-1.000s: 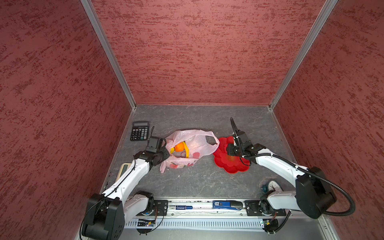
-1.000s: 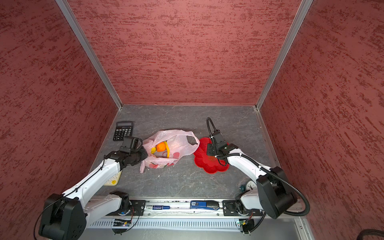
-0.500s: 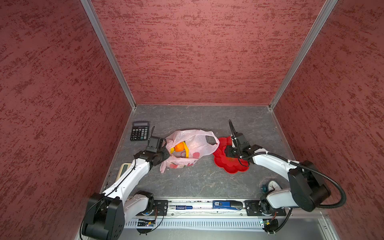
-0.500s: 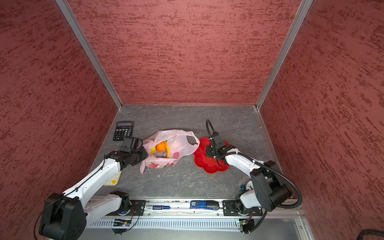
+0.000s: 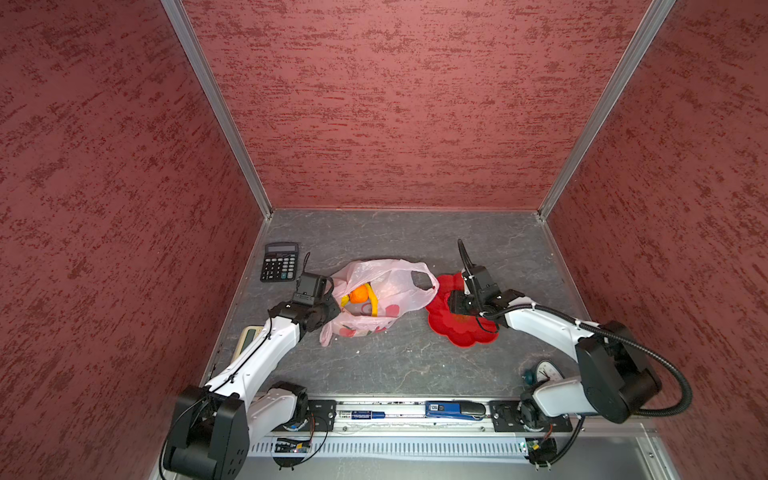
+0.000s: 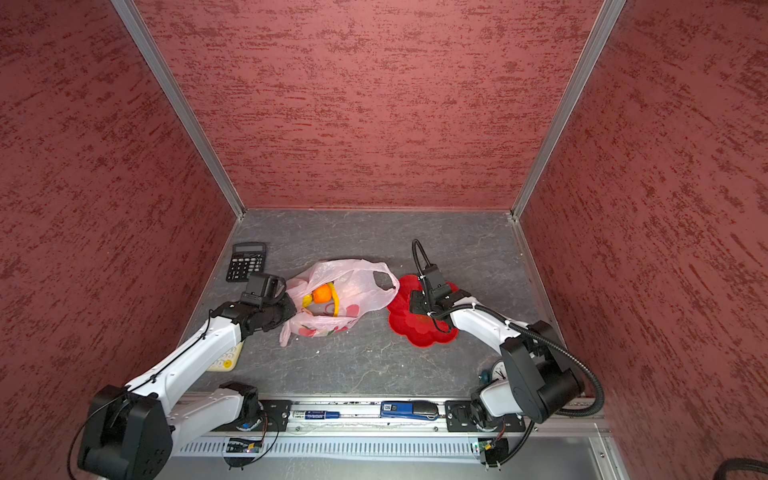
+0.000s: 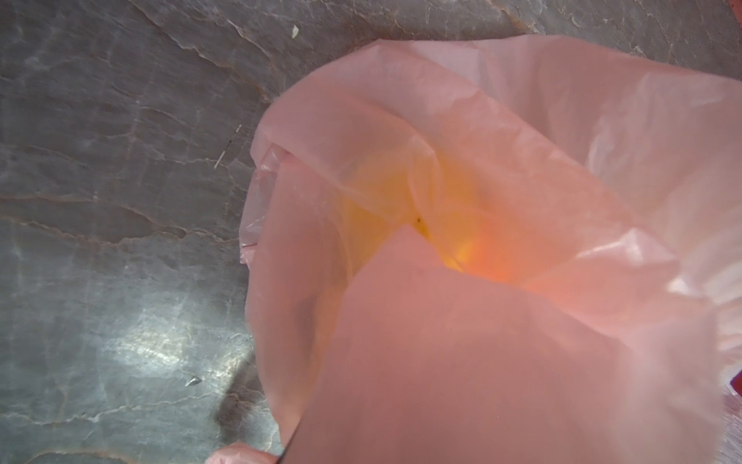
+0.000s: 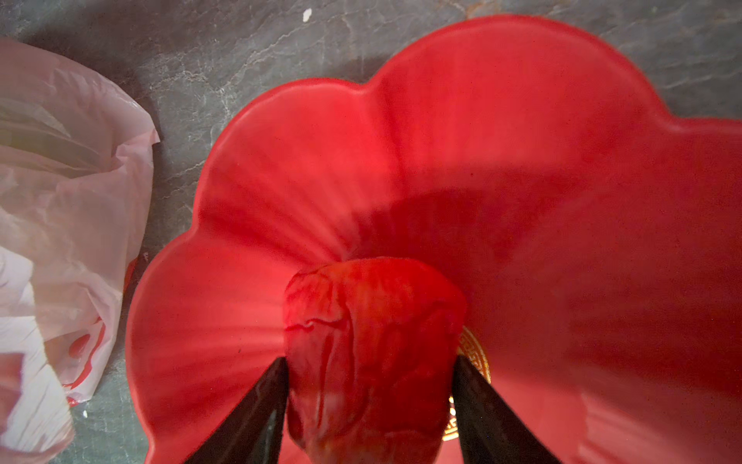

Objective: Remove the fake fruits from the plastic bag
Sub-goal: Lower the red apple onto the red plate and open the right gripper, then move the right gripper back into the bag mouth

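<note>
Red fruit, clamped between the right gripper's jaws, sits in the dish, likely awaiting release; the left gripper's jaws, buried at the bag's left rim, cannot be read.

Inspected: left arm and right arm have white links and black joint housings. A corrugated black hose and a thinner black cable run off the right arm. The right gripper has black tapered fingers. The bases stand on a silver rail.
</note>
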